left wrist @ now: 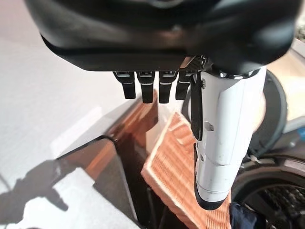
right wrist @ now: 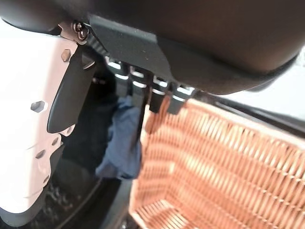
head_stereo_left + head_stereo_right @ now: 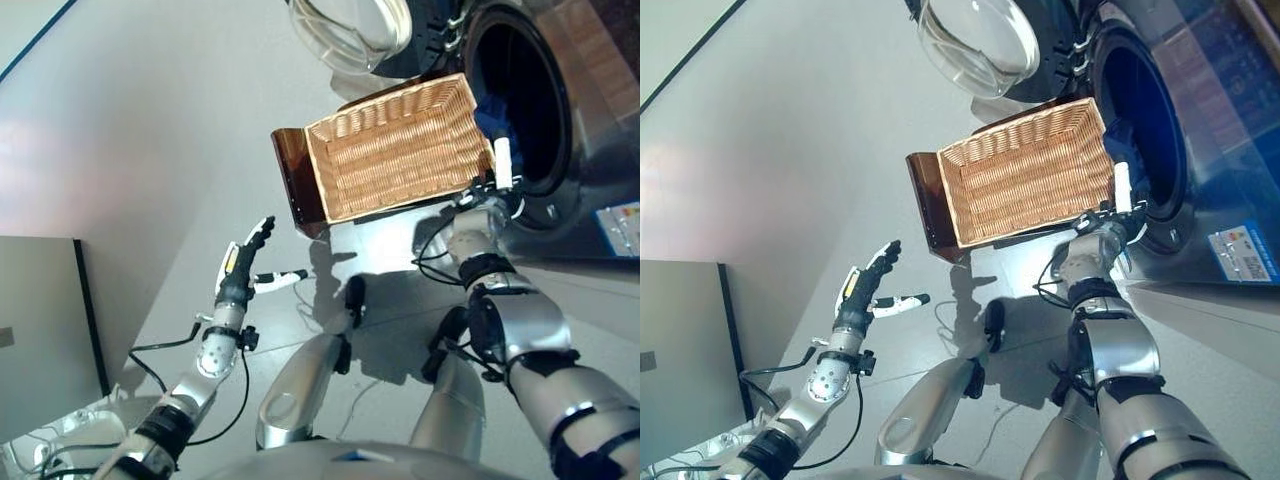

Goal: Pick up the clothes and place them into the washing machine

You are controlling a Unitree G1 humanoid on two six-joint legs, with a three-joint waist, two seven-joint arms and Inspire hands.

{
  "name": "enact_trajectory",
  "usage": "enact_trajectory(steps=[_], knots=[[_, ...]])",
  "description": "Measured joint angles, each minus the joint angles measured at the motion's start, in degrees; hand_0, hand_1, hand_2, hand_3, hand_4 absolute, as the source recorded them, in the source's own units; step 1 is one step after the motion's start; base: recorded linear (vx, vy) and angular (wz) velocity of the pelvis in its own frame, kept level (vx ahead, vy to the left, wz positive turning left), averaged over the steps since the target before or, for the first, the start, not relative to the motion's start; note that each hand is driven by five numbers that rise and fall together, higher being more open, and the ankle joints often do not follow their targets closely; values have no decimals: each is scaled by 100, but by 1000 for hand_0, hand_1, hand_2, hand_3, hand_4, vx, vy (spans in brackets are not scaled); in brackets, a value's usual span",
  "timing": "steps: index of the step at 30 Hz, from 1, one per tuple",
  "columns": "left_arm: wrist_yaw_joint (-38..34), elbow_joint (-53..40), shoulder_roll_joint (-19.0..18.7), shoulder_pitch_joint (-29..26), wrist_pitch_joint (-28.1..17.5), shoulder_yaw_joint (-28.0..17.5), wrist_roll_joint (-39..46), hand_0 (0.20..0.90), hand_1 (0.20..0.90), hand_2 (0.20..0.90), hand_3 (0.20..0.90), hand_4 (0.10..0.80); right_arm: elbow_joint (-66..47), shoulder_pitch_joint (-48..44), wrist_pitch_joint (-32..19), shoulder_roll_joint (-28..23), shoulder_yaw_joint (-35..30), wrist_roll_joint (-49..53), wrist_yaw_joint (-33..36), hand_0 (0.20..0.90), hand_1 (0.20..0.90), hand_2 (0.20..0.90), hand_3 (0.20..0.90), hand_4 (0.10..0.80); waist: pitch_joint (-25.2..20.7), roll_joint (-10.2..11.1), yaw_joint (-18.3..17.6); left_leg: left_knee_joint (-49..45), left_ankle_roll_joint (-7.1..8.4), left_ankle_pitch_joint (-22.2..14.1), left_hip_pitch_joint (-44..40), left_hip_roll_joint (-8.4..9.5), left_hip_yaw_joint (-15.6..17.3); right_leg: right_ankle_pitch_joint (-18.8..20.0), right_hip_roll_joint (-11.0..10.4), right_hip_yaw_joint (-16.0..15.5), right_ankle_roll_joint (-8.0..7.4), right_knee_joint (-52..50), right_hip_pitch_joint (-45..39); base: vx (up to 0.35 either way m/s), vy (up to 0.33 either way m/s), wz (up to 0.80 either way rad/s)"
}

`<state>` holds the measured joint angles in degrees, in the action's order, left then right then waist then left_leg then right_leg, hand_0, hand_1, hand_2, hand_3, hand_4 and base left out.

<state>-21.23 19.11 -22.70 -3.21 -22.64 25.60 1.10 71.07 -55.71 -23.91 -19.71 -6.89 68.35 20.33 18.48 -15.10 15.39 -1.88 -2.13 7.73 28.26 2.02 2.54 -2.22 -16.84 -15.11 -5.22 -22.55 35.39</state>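
The wicker basket lies empty on the dark brown box, tipped toward the washing machine's open drum. A blue cloth hangs at the drum's mouth, just past the basket's end; it also shows in the right wrist view. My right hand is at the basket's near corner next to the drum, fingers straight and its white thumb upright by the rim. My left hand is open and empty above the floor, well left of the box.
The machine's round glass door stands swung open beyond the basket. A grey cabinet stands at the lower left. Pale floor spreads to the left of the box.
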Motion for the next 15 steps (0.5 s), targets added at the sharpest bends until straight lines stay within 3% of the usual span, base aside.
enact_trajectory(steps=[15], knots=[[-147, -903, -165, -14, -122, 6, -61, 900, 900, 900, 900, 800, 542, -926, 27, -1278, 62, 66, 213, 900, 900, 900, 900, 800, -94, -297, 320, 6, -128, 76, 434, 333, -97, -320, -439, 114, -105, -640, 706, 51, 38, 11]])
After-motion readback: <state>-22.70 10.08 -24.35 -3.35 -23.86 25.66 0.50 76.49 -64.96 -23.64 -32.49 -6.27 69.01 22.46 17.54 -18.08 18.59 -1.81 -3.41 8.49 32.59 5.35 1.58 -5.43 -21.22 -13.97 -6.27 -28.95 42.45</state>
